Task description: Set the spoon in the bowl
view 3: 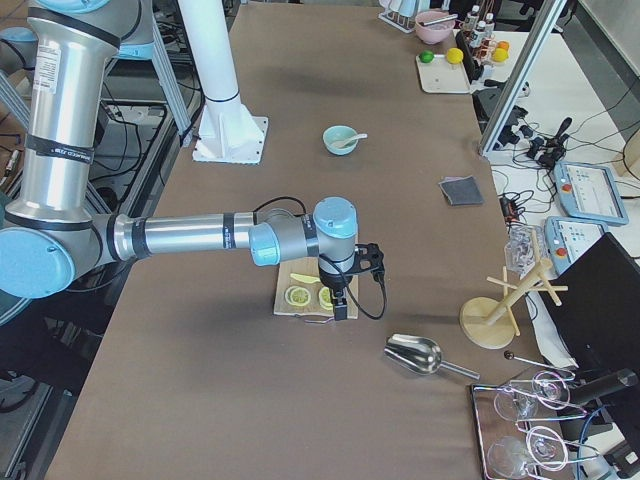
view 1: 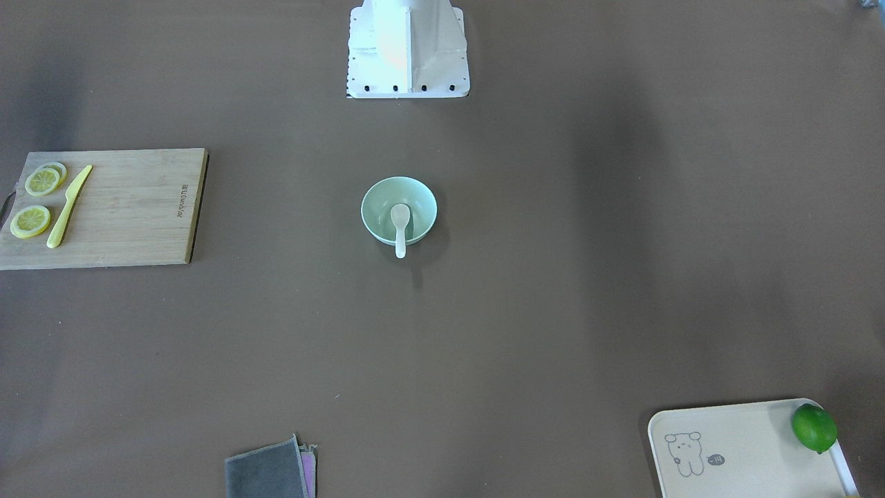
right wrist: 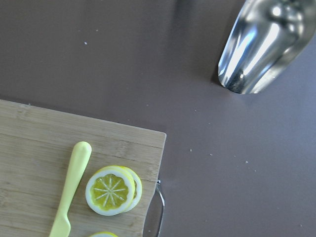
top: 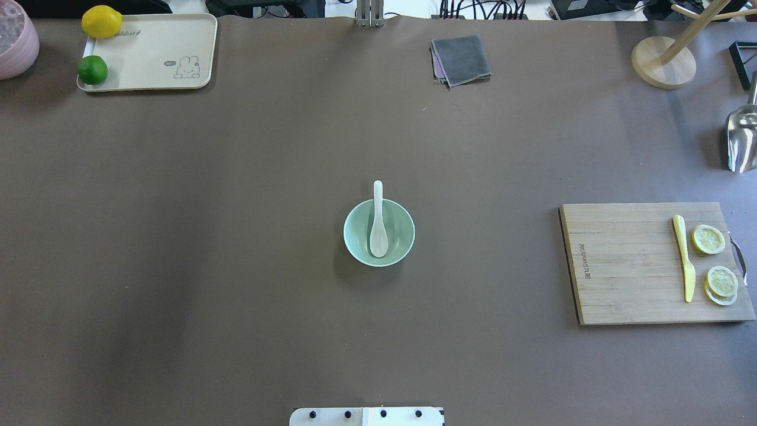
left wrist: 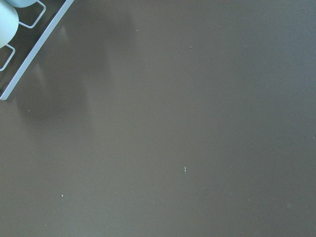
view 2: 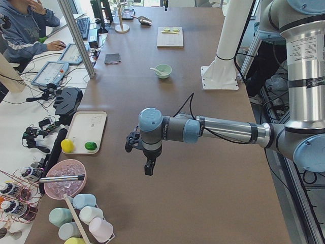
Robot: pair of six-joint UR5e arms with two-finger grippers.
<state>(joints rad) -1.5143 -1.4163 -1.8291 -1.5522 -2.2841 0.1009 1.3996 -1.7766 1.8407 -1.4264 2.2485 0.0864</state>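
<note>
The white spoon (top: 378,228) lies with its scoop inside the mint-green bowl (top: 404,236) at the table's middle, its handle resting over the far rim. Both also show in the front view, the spoon (view 1: 400,223) in the bowl (view 1: 377,199). Neither gripper is near them. My left gripper (view 2: 148,168) hangs over bare table far toward the left end. My right gripper (view 3: 342,308) hangs above the cutting board at the right end. I cannot tell whether either is open or shut; both wrist views show no fingers.
A wooden cutting board (top: 627,266) with a yellow knife (top: 683,257) and lemon slices (top: 708,239) is at the right. A metal scoop (top: 742,139) and a wooden stand (top: 662,62) are far right. A tray (top: 154,53) with lime and lemon is far left. A grey cloth (top: 461,59) lies at the back.
</note>
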